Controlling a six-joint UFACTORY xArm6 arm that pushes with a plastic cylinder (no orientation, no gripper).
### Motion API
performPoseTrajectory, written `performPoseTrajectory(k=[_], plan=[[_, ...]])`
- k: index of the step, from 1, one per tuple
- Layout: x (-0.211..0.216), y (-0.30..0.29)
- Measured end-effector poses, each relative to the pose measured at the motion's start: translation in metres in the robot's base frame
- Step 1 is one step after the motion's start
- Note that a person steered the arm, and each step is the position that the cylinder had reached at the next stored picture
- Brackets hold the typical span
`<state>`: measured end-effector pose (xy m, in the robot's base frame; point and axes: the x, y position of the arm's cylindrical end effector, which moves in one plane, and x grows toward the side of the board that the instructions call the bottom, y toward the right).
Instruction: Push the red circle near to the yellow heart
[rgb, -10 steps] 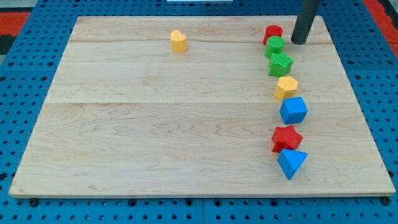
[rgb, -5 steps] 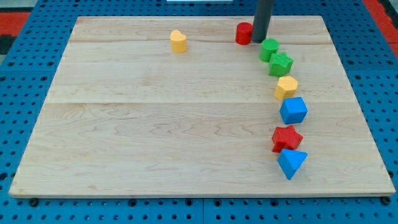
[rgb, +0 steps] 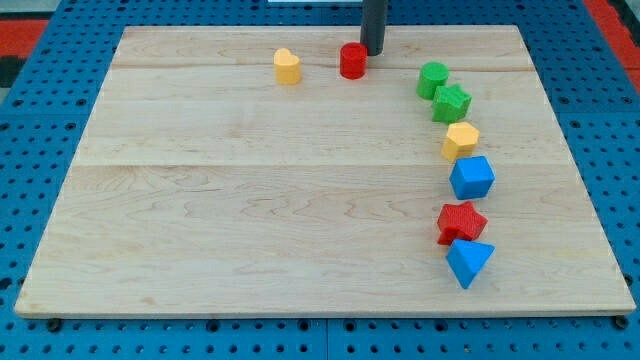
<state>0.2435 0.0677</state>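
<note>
**Tip beside the red circle, heart off to the view's left**

The dark rod came down almost upright from the view's top edge, leaning hardly at all; my tip (rgb: 372, 52) rested on the wooden board (rgb: 250, 220), with nothing gripped, since it is a plain rod end that only pushes; it sat just to the upper right of the red circle (rgb: 352, 61), so close that I could not tell whether they touched. The red circle stood upright on its flat face, round from above, so no long axis or heading could be made out. Further to the view's left of the tip, near but apart from the red circle, stood the yellow heart (rgb: 287, 66); which way its point faced was too small to tell. To the view's right and below the tip ran a loose column: a green circle (rgb: 433, 79), a green star (rgb: 451, 103), a yellow hexagon (rgb: 460, 140), a blue cube (rgb: 472, 178), a red star (rgb: 460, 222), and a blue triangle (rgb: 468, 262) lowest, touching the red star.
</note>
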Motion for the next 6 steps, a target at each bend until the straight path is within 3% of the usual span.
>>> performPoseTrajectory(k=[4,6], plan=[[-0.007,-0.019],[-0.007,-0.070]])
